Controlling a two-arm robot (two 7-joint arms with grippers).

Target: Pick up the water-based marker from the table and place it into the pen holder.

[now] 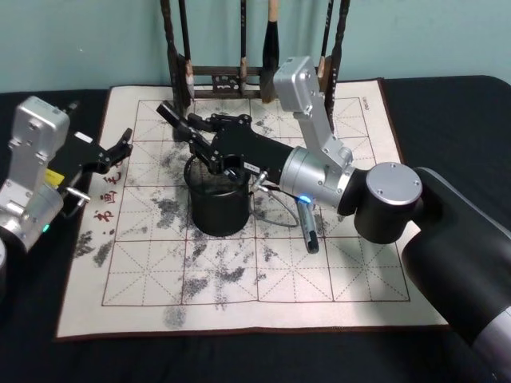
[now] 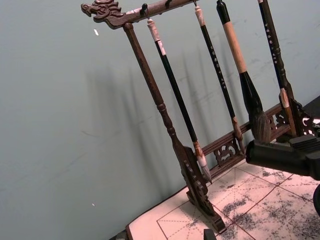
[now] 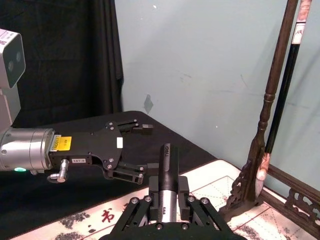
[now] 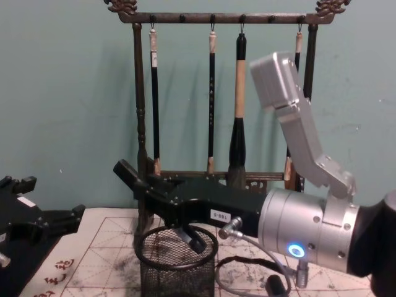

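The right gripper (image 1: 201, 142) is clamped on the black marker (image 1: 171, 115) at centre frame in the head view, just above the rim of the pen holder (image 1: 215, 217). The marker's free end points to the upper left. The pen holder stands on the mat (image 1: 351, 271). The left gripper (image 1: 120, 152) hovers at the mat's left edge, fingers spread and empty.
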